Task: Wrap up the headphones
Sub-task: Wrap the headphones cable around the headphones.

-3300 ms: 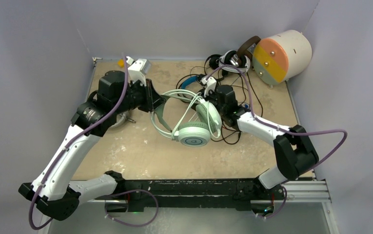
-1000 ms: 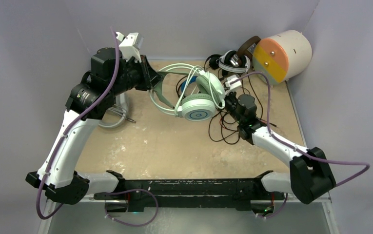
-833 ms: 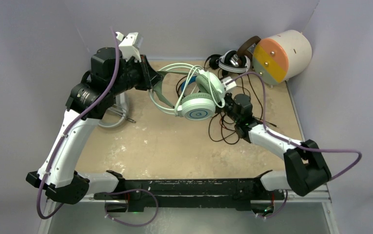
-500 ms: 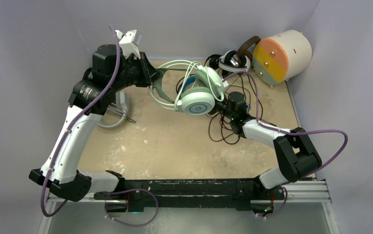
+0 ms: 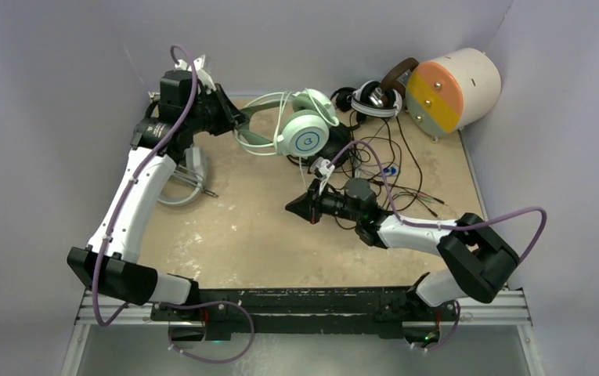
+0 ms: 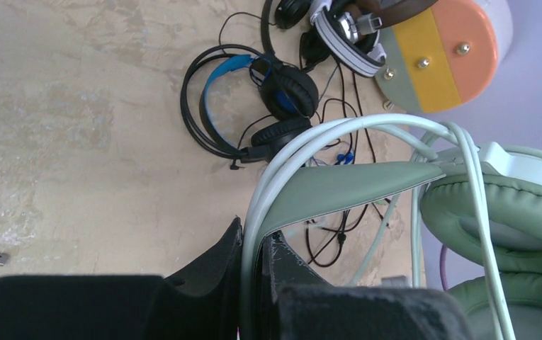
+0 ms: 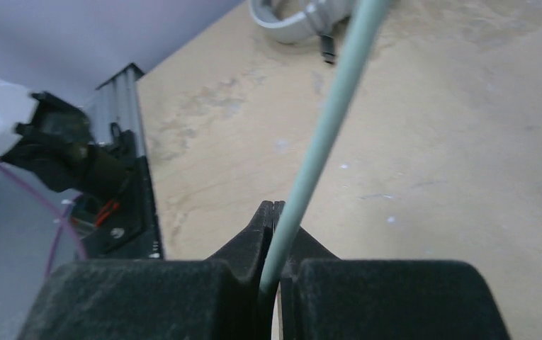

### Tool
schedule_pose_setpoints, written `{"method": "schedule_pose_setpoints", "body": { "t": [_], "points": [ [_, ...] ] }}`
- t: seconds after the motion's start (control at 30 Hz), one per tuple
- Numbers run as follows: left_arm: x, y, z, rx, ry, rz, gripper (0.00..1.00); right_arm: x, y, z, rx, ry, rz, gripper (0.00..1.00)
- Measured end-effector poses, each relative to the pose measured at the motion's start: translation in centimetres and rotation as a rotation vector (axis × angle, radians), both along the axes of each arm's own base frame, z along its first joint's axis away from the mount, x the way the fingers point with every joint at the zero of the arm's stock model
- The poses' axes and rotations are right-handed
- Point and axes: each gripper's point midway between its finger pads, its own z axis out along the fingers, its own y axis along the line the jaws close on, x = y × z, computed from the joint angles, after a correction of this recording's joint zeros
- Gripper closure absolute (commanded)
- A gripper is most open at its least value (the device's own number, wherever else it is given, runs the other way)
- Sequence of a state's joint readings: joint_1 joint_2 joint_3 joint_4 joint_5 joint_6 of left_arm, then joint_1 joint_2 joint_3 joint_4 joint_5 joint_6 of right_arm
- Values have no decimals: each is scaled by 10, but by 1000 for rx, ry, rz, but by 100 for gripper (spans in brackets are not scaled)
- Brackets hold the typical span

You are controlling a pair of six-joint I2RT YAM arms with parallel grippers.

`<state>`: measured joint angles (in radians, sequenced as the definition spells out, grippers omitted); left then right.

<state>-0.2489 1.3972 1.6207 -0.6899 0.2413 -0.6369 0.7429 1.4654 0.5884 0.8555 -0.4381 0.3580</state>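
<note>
My left gripper (image 5: 239, 119) is shut on the headband (image 6: 353, 191) of the mint-green headphones (image 5: 304, 135), holding them up near the back wall. In the left wrist view the band runs between the fingertips of the left gripper (image 6: 256, 237), and the green ear cushions (image 6: 494, 212) hang at the right. My right gripper (image 5: 294, 207) points left over the middle of the table. In the right wrist view the right gripper (image 7: 275, 210) is shut on the thin mint cable (image 7: 331, 113), which runs up and away from the jaws.
A white-grey headset (image 5: 190, 176) lies at the left under my left arm. Black headphones with a blue band (image 6: 253, 99), a black-and-white headset (image 5: 374, 98) and a brown one (image 5: 398, 70) lie tangled in thin cables by the cream cylinder (image 5: 452, 90) at the back right.
My right gripper has shut on the mint cable and swung from beside the ear cups to the table's middle. My left arm carried the mint-green headphones further back.
</note>
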Motion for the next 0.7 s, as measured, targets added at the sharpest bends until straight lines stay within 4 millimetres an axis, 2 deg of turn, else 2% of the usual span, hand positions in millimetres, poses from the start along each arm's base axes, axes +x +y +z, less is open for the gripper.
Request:
{"method": "schedule_pose_setpoints", "body": {
  "t": [0.17, 0.37, 0.47, 0.57, 0.7],
  "points": [
    [6, 5, -22, -22, 30, 77, 100, -31, 11, 29, 73, -12, 82, 93],
    [0, 23, -74, -46, 102, 230, 100, -63, 23, 59, 131, -31, 160, 91],
    [2, 33, -82, -38, 111, 296, 100, -72, 24, 67, 146, -30, 177, 91],
    [7, 41, -80, -44, 87, 356, 100, -75, 25, 73, 147, -22, 185, 87],
    [9, 53, -77, -65, 49, 443, 100, -76, 30, 84, 136, -9, 201, 89]
  ]
}}
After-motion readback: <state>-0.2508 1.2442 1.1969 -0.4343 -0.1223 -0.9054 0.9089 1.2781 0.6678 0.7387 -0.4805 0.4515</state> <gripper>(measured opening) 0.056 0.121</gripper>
